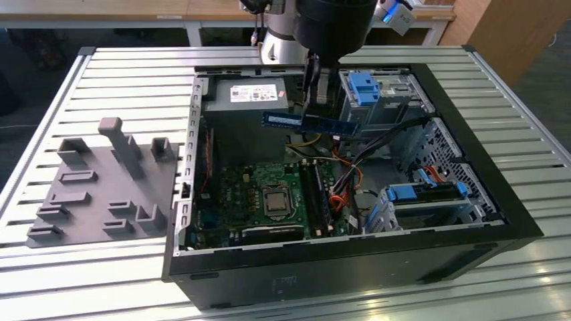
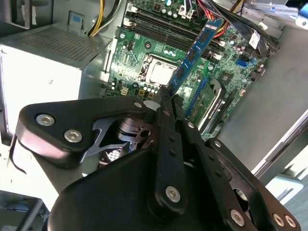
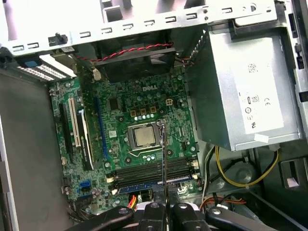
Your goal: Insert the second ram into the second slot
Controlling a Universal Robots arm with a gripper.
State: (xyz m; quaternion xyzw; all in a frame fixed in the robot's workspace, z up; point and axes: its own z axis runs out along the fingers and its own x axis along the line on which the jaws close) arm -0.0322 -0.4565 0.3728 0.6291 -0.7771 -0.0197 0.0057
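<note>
The open computer case [image 1: 357, 267] lies on a slatted metal table [image 1: 116, 73], its black near wall toward the camera. A grey fixture [image 1: 98, 187] with upright pegs stands just beside the case on the exterior view's left. Inside the case, the green motherboard [image 1: 232, 194] covers the near-left floor and carries the processor socket [image 1: 272, 200]. The dark memory slots [image 1: 314, 190] run near-to-far just to the right of the socket. Orange and red cables [image 1: 344, 184] crowd the right side of these slots. A blue drive clip [image 1: 419, 194] sits in the bay at the near right. A black cable bundle [image 1: 392, 134] crosses the interior farther back on the right. The second ram [image 1: 285, 120] hangs in the air above the far part of the motherboard, level and crosswise to the slots, not seated. The gripper [image 1: 314, 107] is closed on it, pinching the strip from above. In the second wrist view the strip [image 2: 195, 50] projects beyond the closed fingertips [image 2: 166, 96]. In the first wrist view it appears edge-on [image 3: 164, 154], over the memory slots [image 3: 154, 169]. The silver power supply [image 1: 245, 97] fills the far-left corner, close behind the held strip. A second blue clip [image 1: 364, 85] sits in the far-right bay.
</note>
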